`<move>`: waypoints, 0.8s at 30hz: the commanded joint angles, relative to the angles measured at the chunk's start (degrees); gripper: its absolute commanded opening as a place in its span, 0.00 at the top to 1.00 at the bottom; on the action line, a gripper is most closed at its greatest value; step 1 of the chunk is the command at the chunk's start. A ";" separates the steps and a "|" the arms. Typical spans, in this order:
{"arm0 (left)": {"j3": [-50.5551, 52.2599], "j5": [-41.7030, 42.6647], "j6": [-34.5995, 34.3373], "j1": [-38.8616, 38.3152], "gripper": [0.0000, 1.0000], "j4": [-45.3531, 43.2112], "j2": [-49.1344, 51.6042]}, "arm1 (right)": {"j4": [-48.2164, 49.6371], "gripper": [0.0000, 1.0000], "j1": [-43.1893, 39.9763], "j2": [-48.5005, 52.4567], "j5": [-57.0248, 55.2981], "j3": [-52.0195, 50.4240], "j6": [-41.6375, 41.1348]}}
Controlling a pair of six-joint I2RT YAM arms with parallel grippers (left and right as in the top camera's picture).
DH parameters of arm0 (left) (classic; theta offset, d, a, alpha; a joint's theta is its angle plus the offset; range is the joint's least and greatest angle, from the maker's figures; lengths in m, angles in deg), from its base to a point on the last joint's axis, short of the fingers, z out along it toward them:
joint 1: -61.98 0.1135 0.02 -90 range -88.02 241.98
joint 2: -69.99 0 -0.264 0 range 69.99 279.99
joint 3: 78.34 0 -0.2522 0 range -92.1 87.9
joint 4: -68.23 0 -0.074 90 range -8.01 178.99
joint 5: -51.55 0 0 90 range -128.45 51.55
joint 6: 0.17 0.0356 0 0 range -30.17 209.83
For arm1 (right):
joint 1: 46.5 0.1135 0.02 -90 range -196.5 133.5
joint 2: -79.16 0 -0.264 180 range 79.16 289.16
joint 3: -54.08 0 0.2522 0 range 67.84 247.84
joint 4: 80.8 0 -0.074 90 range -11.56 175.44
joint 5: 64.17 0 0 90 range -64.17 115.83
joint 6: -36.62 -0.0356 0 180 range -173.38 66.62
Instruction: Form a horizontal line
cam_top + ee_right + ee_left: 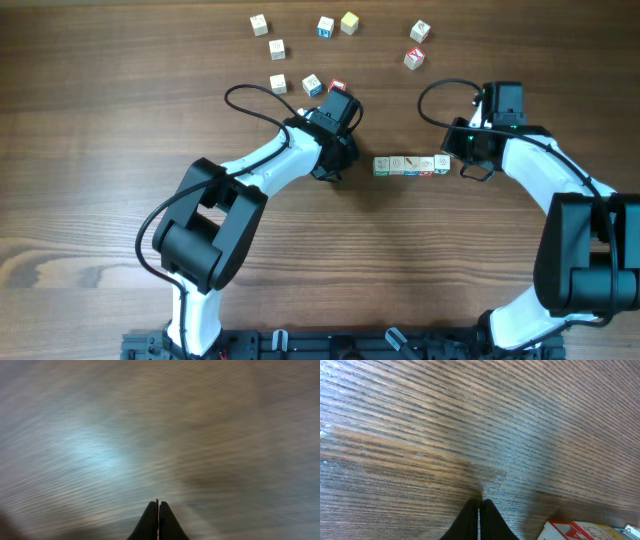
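No brand, number or label legible, cube (pixel 580 531) at lower right of left wrist view bears red printed mark, possibly letter A, cropped, marks on horizontal line (pixel 411 165) and loose cubes (pixel 259 25) near far table edge too small to read

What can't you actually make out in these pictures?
Overhead: marks on the row of five cubes are too small to read.
Left wrist: a red-printed cube is cut off by the bottom edge.
Right wrist: the table is blurred, its grain lost.
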 commanded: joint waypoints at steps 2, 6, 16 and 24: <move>1.49 -4.15 -0.07 0.59 0.92 1.31 1.86 | -1.20 0.96 0.09 0.87 -6.23 0.83 -2.64; 1.49 -4.15 -0.07 0.59 0.92 1.31 1.86 | -2.62 0.96 0.09 0.87 -4.15 0.83 -2.43; 1.49 -4.15 -0.09 0.59 0.92 1.31 1.86 | -3.04 0.96 0.09 0.87 1.99 0.83 -0.94; 1.49 -4.15 -0.07 0.59 0.92 1.31 1.86 | -3.48 0.96 0.09 0.87 2.73 0.83 -0.96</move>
